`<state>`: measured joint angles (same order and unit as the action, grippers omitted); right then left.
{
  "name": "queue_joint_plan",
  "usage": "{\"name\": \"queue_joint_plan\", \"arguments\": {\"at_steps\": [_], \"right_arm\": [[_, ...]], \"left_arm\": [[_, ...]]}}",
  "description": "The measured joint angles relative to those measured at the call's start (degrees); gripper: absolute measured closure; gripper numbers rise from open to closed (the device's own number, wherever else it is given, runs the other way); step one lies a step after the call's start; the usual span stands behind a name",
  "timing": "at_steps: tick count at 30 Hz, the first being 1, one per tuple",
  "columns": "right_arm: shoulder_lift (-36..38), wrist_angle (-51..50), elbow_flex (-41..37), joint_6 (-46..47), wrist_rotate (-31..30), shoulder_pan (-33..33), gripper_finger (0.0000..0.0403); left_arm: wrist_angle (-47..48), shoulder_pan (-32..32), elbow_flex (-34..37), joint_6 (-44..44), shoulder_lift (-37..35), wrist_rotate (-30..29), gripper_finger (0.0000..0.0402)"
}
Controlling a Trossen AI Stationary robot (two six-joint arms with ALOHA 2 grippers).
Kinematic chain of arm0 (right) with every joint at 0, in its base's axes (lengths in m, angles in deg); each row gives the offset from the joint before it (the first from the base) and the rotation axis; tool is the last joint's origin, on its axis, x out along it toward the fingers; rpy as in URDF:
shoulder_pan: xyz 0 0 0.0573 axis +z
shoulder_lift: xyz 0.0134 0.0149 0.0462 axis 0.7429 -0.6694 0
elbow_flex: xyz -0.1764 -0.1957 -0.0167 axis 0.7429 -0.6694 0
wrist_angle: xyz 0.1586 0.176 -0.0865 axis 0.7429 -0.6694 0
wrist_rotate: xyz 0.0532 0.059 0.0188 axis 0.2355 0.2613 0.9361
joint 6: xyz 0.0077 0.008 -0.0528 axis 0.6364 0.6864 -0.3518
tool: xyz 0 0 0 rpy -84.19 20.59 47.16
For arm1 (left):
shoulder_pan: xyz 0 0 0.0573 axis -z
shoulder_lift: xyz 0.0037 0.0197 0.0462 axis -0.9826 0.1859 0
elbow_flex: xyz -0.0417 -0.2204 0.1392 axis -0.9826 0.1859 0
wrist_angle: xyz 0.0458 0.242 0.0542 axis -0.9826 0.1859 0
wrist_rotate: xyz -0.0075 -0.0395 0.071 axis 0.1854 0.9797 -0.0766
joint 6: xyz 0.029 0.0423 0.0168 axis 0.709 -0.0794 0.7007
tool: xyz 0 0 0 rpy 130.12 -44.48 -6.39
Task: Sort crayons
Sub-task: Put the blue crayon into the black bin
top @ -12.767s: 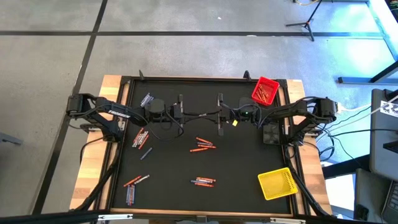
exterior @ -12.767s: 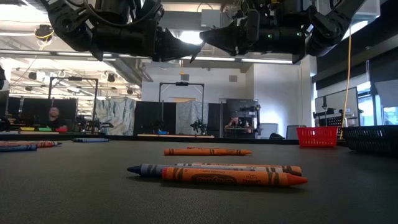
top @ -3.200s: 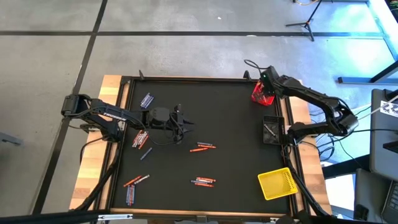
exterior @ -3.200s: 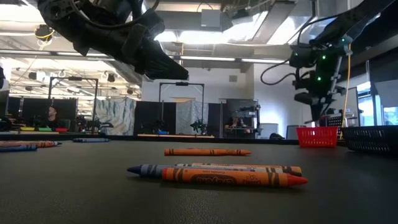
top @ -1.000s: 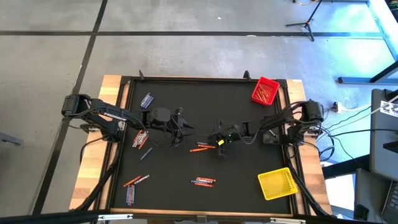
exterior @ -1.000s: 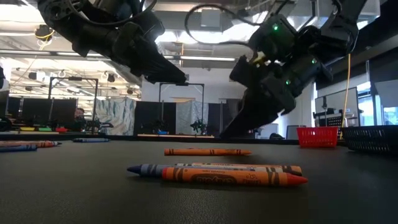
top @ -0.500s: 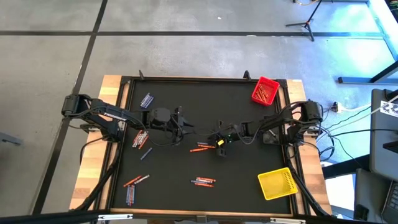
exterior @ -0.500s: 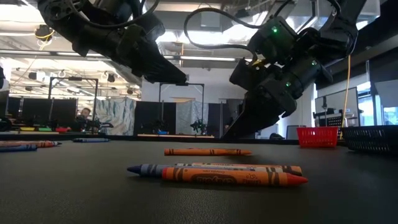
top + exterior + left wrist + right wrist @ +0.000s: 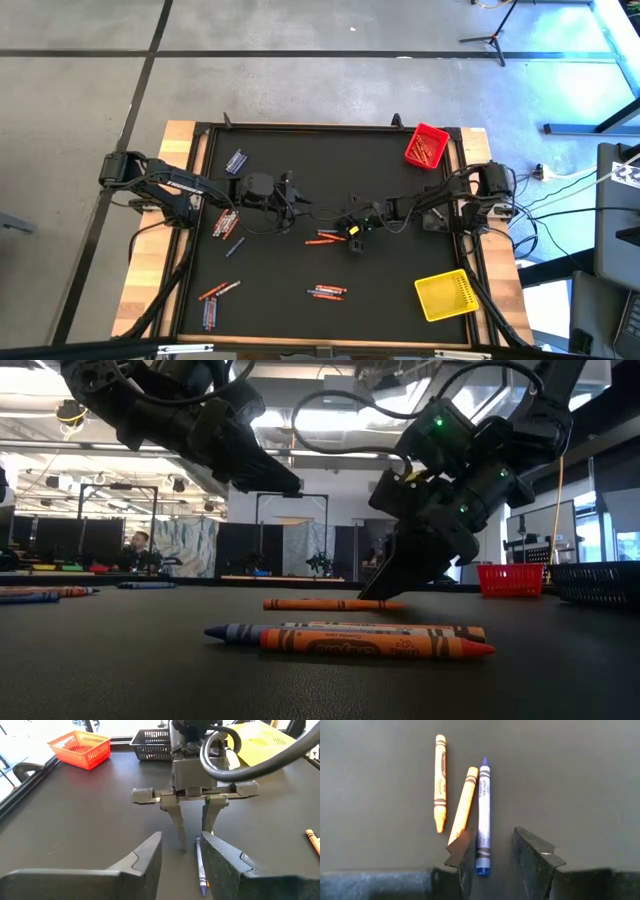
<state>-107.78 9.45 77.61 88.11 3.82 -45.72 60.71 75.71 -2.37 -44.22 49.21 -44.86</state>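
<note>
The right gripper is down at the middle of the dark worktop, over a small cluster of crayons. Its fingers stand apart, one on each side of a blue crayon that lies flat on the mat – the wrist view shows a gap between the crayon and the right finger, so nothing is clamped. An orange crayon lies just beside the blue one, its lower end hidden under one finger, and a second orange crayon lies a little farther out on the same side.

The left gripper hovers above the worktop, near the cluster and on the side away from the yellow bin. Its fingers are apart and hold nothing; its wrist camera looks straight at the right gripper.

More crayons lie between the central cluster and the worktop's near edge, and another group lies beneath the left arm. A red bin with orange crayons in it sits at the far right corner – the yellow bin is at the near right corner, well apart from the cluster.
</note>
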Motion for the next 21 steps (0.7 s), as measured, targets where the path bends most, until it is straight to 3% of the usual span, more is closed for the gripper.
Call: {"name": "queue_joint_plan", "arguments": {"at_steps": [6, 15, 21], "right_arm": [[0.0, -1.2, 0.1, -0.3, -1.2, 0.0, 0.0284], [0.2, -2.2, 0.1, -1.8, -1.4, 0.0, 0.0391], [0.8, -3.1, 0.1, -3.2, -2.6, 0.0, 0.0376]], "left_arm": [[0.0, 0.0, 0.0, 0.0, 0.0, 0.0, 0.0276], [0.0, 0.0, 0.0, 0.0, 0.0, 0.0, 0.0276], [-0.1, 0.0, 0.0, 0.0, 0.0, 0.0, 0.0276]]}}
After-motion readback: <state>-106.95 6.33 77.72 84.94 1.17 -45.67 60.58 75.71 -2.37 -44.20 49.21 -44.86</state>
